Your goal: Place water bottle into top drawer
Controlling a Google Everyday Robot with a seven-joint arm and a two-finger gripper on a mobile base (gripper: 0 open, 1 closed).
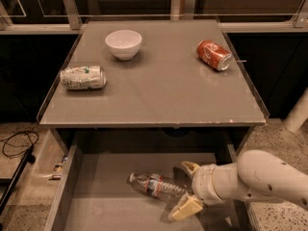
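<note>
The water bottle (156, 186) lies on its side on the flat grey bottom of the open top drawer (103, 196), cap pointing left. My gripper (182, 190) reaches in from the right, down inside the drawer. Its two tan fingers stand apart, one above and one below the bottle's right end, wider than the bottle. The bottle rests on the drawer floor.
On the grey tabletop (163, 90) above the drawer are a white bowl (123, 43), a crushed silver-green can (83, 77) at the left and a red soda can (214, 55) at the right. A cable (17, 146) lies on the floor at the left.
</note>
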